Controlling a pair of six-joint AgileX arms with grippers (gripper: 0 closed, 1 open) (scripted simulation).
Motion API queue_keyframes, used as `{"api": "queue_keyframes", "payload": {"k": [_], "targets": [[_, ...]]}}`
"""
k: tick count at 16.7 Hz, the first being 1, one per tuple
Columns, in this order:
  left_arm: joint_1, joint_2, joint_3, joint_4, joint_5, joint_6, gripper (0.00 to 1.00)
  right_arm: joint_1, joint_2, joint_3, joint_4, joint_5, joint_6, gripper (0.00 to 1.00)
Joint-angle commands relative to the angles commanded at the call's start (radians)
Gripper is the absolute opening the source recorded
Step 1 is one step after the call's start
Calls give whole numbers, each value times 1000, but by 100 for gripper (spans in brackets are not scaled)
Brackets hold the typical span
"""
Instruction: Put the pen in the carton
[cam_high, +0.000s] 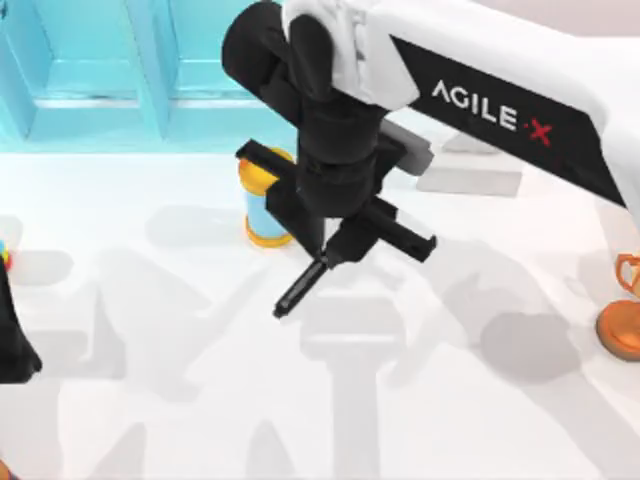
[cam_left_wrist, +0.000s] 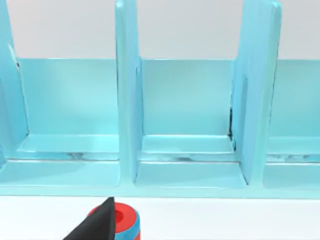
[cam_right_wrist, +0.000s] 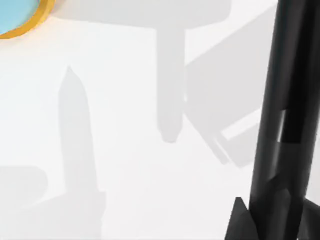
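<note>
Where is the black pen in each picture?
Top view: the pen hangs slanted from the right gripper, just below the picture's middle, beside the blue-and-orange cylinder.
Left wrist view: the pen is not in it; the blue carton is.
Right wrist view: the pen runs up the right edge.
Shared landmark: the cylinder's orange rim, also in the right wrist view.

Pen (cam_high: 300, 290) hangs right of the cylinder (cam_high: 264, 205).

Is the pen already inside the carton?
No. The pen hangs tilted from the right gripper above the white table, short of the blue carton.
</note>
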Motion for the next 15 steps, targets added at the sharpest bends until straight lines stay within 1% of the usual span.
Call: {"api": "queue_keyframes", "payload": {"k": [3, 6, 10, 13, 15], "targets": [[0, 0, 0, 0, 0, 0, 100, -97, -46, -52, 19, 34, -61, 0], [0, 0, 0, 0, 0, 0, 100, -289, -121, -134, 53, 73, -155, 0], [0, 0, 0, 0, 0, 0, 100, -659, -233, -266, 88, 93, -279, 0], [0, 0, 0, 0, 0, 0, 100, -952, -317, -375, 103, 73, -354, 0], [0, 0, 0, 0, 0, 0, 100, -1116, -363, -439, 105, 47, -389, 0]]}}
